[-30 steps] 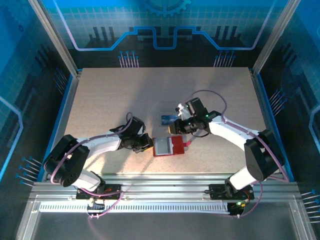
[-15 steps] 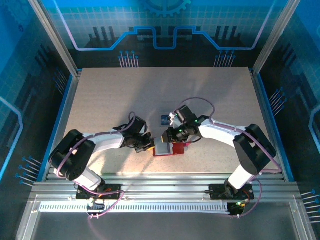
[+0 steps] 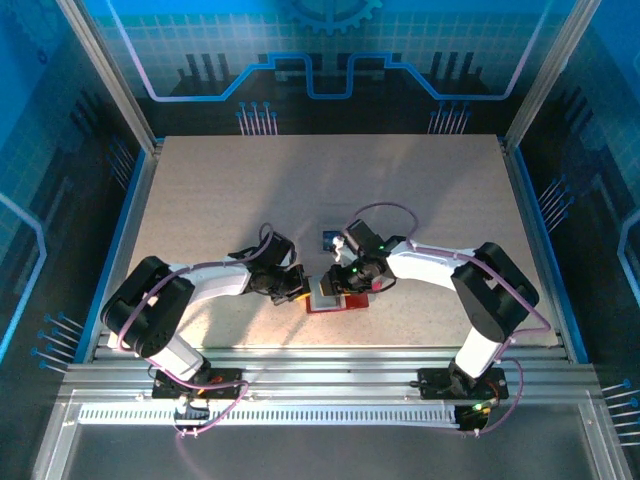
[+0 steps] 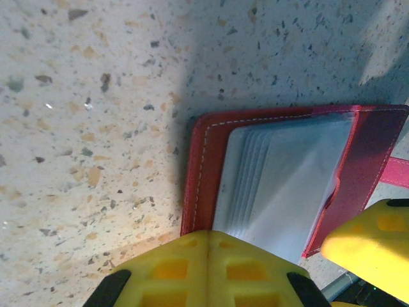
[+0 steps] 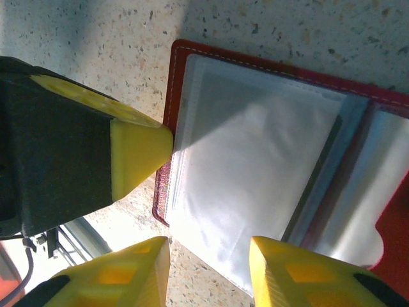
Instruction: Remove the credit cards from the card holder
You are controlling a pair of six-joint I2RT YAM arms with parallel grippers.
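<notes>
The red card holder [image 3: 345, 300] lies open on the table, its pale grey pockets [image 5: 255, 166] facing up. My left gripper [image 3: 303, 287] is shut, and its joined yellow fingertips [image 4: 208, 240] rest on the holder's left edge [image 4: 197, 173]. My right gripper [image 5: 208, 259] is open and hovers over the near edge of the left pocket stack, one finger [image 5: 137, 272] off the holder and the other over it. A thin dark edge [image 5: 313, 185] shows at the pocket's far side. One blue credit card [image 3: 330, 238] lies on the table behind the holder.
The speckled tabletop [image 3: 220, 190] stretches wide to the left, right and back. Both arms meet at the holder near the table's front middle, the right gripper [image 3: 332, 282] almost touching the left one. The left gripper's yellow tip [image 5: 140, 150] shows in the right wrist view.
My right gripper swung left from beside the blue card to above the holder's left pockets, its jaws a little wider. The left gripper closed fully and stayed at the holder's left edge.
</notes>
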